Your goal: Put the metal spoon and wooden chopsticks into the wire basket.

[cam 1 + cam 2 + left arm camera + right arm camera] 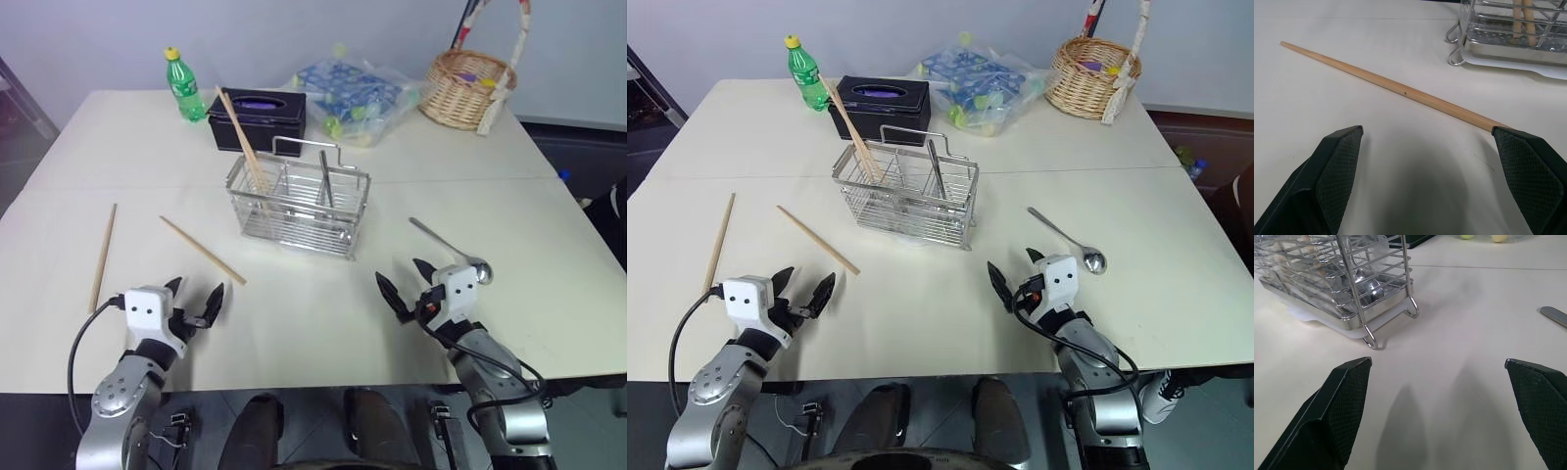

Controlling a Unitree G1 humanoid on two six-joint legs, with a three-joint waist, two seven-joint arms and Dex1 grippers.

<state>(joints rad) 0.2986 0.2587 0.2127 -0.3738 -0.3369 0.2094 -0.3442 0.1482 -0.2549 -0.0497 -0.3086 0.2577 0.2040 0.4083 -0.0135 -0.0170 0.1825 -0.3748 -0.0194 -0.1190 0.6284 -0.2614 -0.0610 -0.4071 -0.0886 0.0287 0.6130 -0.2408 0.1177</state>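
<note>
Left tool: I see it spread wide, empty, low over the table.
Right tool: also spread wide, holding nothing.
Wire basket: mid-table; chopsticks lean in its left compartment, a metal utensil stands further right.
Loose chopsticks: one just ahead of my left tool, another further left.
Metal spoon: flat on the table, just beyond my right tool.
</note>
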